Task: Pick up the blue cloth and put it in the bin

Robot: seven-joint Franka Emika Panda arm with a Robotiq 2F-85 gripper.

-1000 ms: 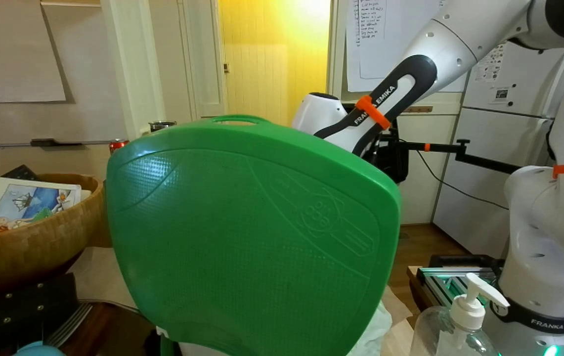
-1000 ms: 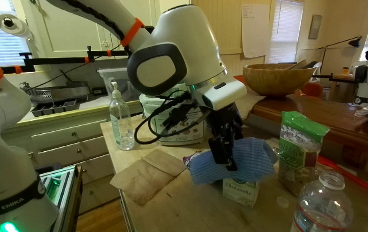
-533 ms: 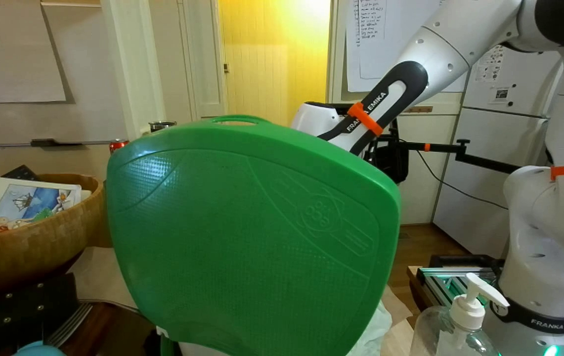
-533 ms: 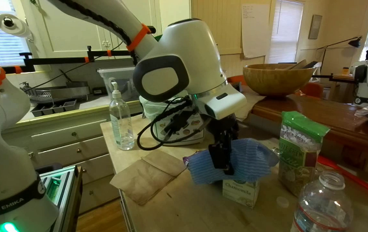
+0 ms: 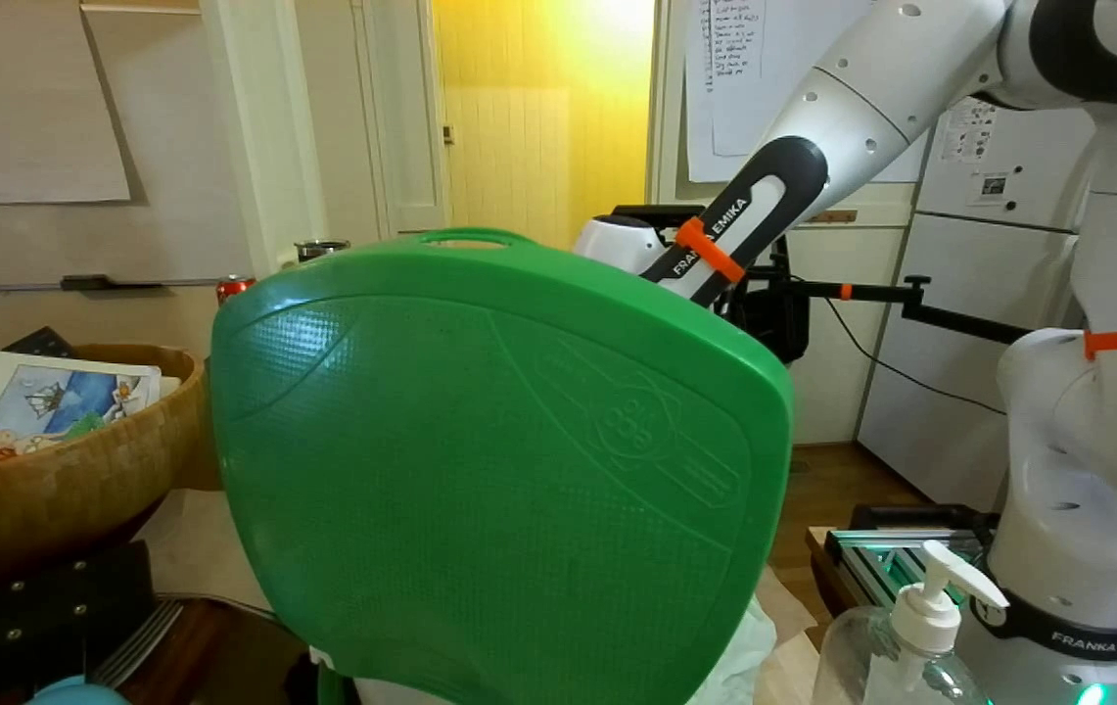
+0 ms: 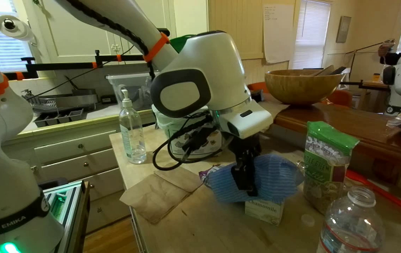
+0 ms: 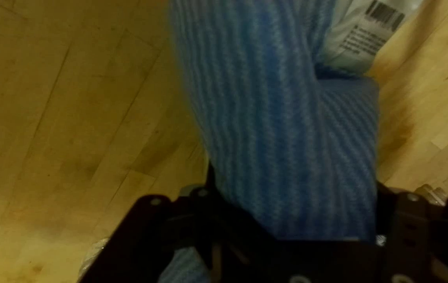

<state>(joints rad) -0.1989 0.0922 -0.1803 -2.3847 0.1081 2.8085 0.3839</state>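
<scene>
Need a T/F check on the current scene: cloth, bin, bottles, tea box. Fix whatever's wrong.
1. The cloth is striped. True.
2. The bin stands open. True.
3. The cloth is in the bin. False: it is outside, at the gripper.
4. The pump bottle lies on its side. False: the pump bottle stands upright.
5. The tea box reads "Chamomile". True.
6. The water bottle is capped. False: the water bottle has no cap.

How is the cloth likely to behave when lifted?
Probably floppy: the cloth folds over itself. Likely not slippery, given its ribbed-looking surface. It may brush the box, whose upper part it hides in an exterior view.
</scene>
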